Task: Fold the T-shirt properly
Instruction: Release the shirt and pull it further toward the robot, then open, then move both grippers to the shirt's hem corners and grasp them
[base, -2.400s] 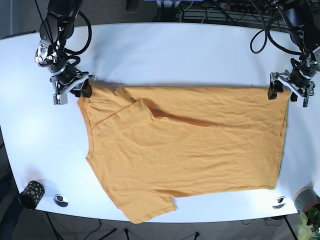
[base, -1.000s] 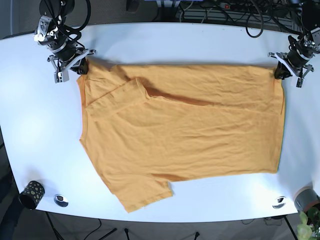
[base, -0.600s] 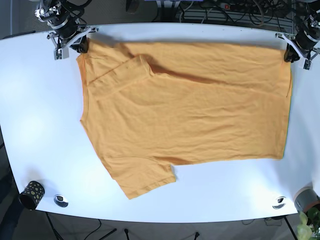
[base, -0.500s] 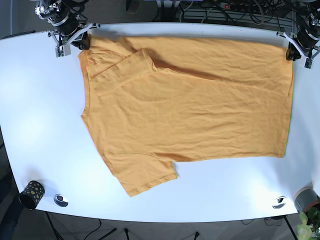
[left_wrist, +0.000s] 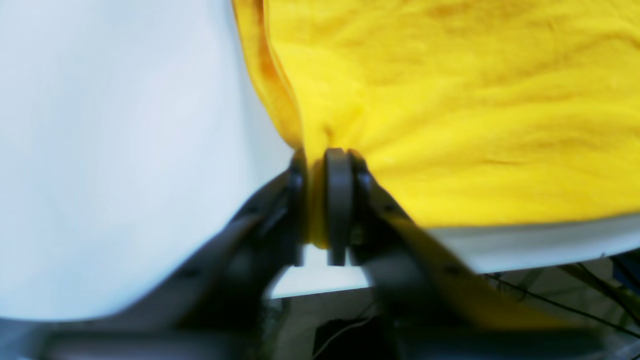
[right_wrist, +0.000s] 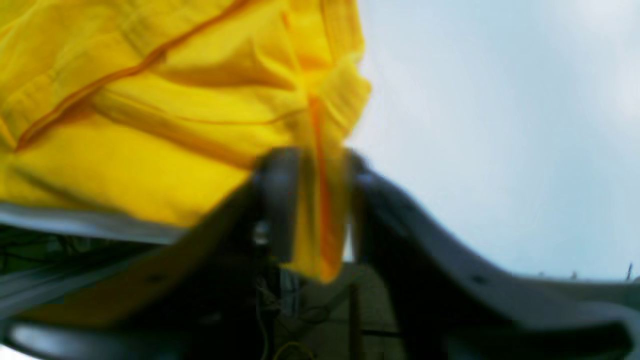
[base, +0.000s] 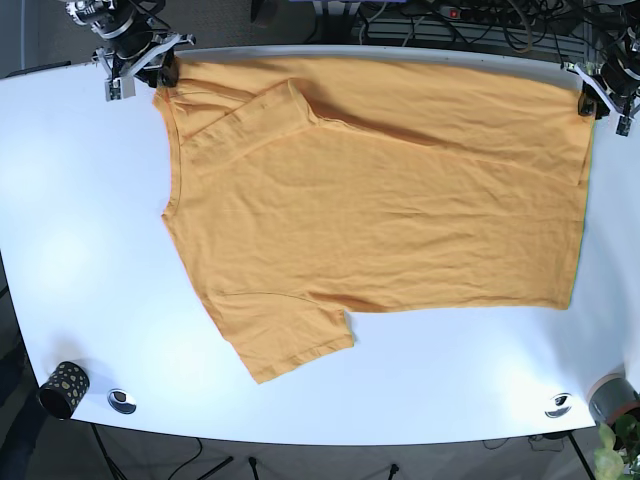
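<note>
Now being let go by both the left gripper (left_wrist: 320, 200) and right gripper (right_wrist: 312, 200), the T-shirt (base: 380, 190) has been drawn farther up the table (base: 70, 250).

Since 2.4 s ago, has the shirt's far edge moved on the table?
Yes. The T-shirt has slid toward the table's far edge, pulled by both grippers.

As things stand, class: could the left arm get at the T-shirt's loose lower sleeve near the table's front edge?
Probably not at once. The left gripper is opening around the T-shirt at the far corner, diagonally across from that sleeve. Nothing blocks the way, but it must finish releasing first.
</note>
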